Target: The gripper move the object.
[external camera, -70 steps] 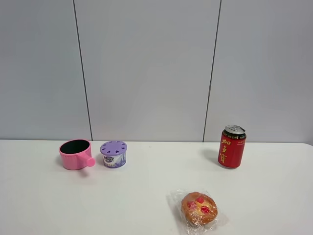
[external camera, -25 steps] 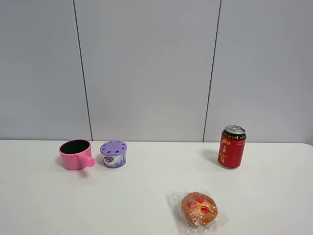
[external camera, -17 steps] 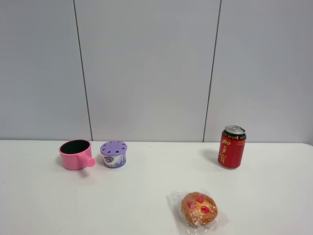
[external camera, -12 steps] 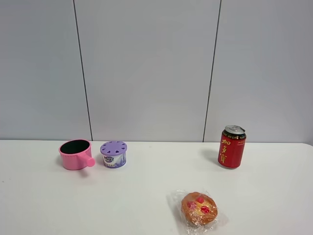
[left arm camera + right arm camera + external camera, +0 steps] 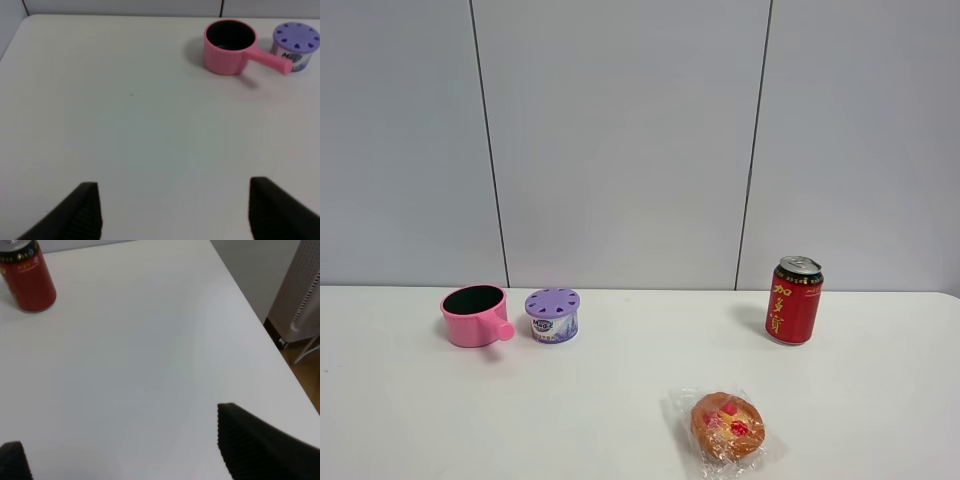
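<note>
The pink toy saucepan (image 5: 474,315) stands upright at the table's back left, dark inside, with its stick handle pointing toward the purple-lidded container. It also shows in the left wrist view (image 5: 230,47). My left gripper (image 5: 175,212) is open and empty, well short of the saucepan, with bare table between them. My right gripper (image 5: 130,455) is open and empty over the right part of the table. Neither gripper shows in the exterior high view.
A purple-lidded round container (image 5: 552,314) stands right beside the saucepan's handle. A red can (image 5: 794,300) stands at the back right and also shows in the right wrist view (image 5: 27,277). A wrapped pastry (image 5: 727,425) lies near the front. The table's right edge (image 5: 265,325) drops to the floor.
</note>
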